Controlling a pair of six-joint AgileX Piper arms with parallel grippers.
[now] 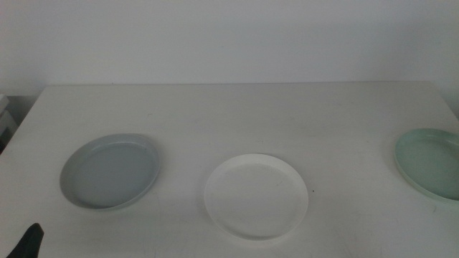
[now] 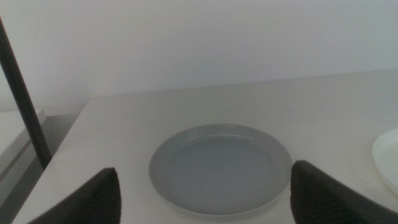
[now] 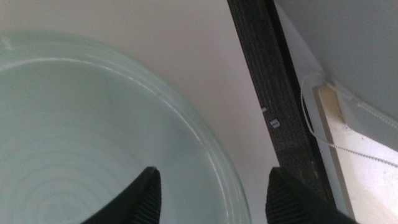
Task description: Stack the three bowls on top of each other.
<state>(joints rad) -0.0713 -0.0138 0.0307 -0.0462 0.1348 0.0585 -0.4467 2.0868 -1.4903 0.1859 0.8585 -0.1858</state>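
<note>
Three bowls lie apart on the white table (image 1: 237,115). The grey-blue bowl (image 1: 109,172) is at the left, the white bowl (image 1: 256,196) in the middle near the front, and the mint green bowl (image 1: 430,163) at the right, cut off by the picture's edge. My left gripper (image 2: 204,169) stands open in front of the grey-blue bowl (image 2: 221,168), with nothing between its jaws; only a dark tip of the left gripper (image 1: 29,242) shows in the middle view. My right gripper (image 3: 214,177) is open, its jaws astride the rim of the mint green bowl (image 3: 74,137). It is out of the middle view.
The white bowl's edge (image 2: 388,158) shows beside the grey-blue one in the left wrist view. A dark post (image 2: 23,99) stands off the table's left side. A black strip (image 3: 261,81) marks the table's right edge, close beside the mint green bowl. A white wall rises behind the table.
</note>
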